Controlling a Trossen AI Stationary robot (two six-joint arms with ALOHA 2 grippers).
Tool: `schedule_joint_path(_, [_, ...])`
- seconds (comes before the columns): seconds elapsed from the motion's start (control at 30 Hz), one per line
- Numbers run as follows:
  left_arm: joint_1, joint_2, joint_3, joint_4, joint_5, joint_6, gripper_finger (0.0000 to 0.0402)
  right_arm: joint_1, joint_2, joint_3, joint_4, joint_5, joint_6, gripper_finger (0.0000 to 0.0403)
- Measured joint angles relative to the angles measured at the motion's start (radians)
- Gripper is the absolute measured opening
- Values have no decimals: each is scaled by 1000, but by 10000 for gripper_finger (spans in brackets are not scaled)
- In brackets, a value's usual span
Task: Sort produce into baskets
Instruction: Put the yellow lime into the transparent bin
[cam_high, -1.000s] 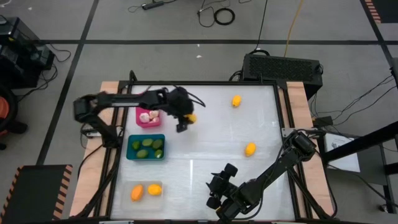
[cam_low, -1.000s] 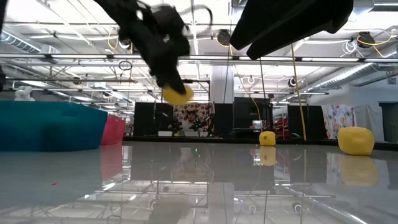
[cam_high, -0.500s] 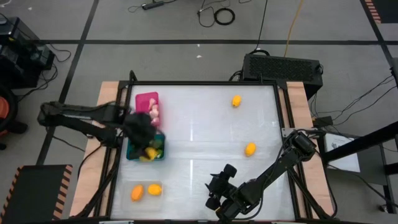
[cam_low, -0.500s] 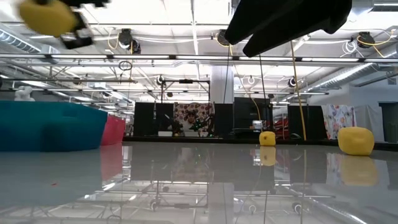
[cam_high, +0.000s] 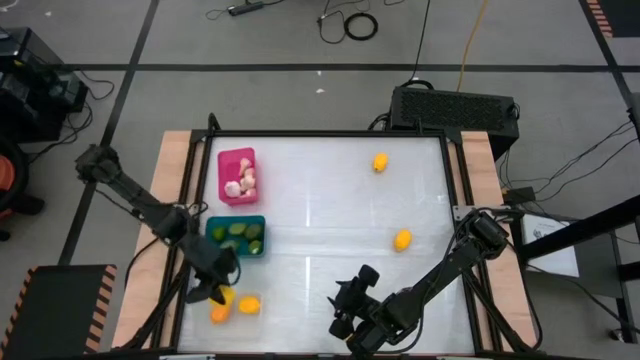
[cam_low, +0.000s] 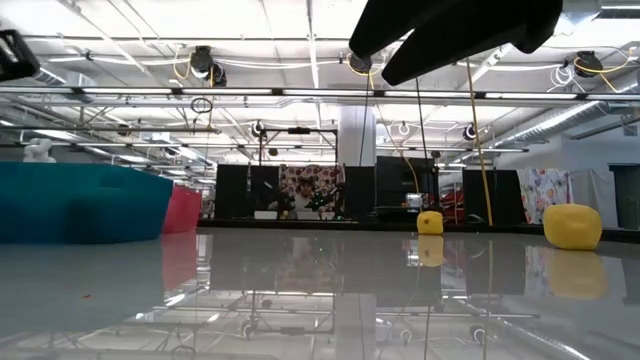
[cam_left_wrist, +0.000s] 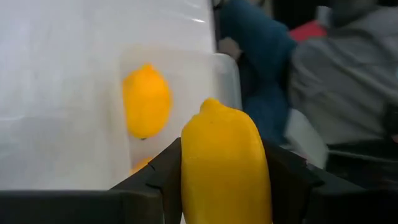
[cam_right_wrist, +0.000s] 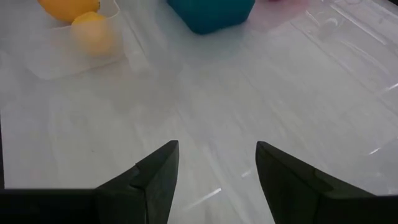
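Observation:
My left gripper (cam_high: 212, 287) is shut on a yellow lemon (cam_left_wrist: 224, 165) above the clear bin (cam_high: 236, 306), which holds two yellow-orange fruits (cam_high: 248, 305). One of them shows in the left wrist view (cam_left_wrist: 146, 102). The pink bin (cam_high: 237, 176) holds pale garlic bulbs. The teal bin (cam_high: 237, 237) holds dark green ovals. Two lemons lie on the table, one far (cam_high: 380, 162) and one right of the middle (cam_high: 402, 240). My right gripper (cam_right_wrist: 217, 180) is open and empty near the table's near edge (cam_high: 350, 312). My left gripper pinches the lemon by its two long sides (cam_left_wrist: 186, 171) between its two fingers (cam_left_wrist: 163, 180). The fingers come from above, slanting down. The lemon is lifted clear over the clear bin, its pointed end away from the wrist.
The three bins stand in a row along the table's left side: pink far, teal in the middle, clear near. In the low view the teal bin (cam_low: 80, 205) and pink bin (cam_low: 185, 208) stand at the left and the two loose lemons (cam_low: 572, 226) at the right.
My left gripper has carried the lemon from beside the pink bin toward the table's near left, over the teal bin, to above the clear bin. It has stayed shut on the lemon.

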Motion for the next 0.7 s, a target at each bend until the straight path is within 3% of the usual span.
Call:
schedule_joint_path(0.13, [-58,67,0,8,-141,-72,174,0,0,0,4,0,0,205])
schedule_joint_path(0.3, [-59,149,0,8,-163,-40,209,0,0,0,3,0,3,205])
schedule_joint_path(0.5, [-59,188,0,15,-58,-2,255,0,0,0,3,0,46,205])
schedule_joint_path(0.7, [-33,188,17,0,28,120,262,-8,0,0,0,8,53,205])
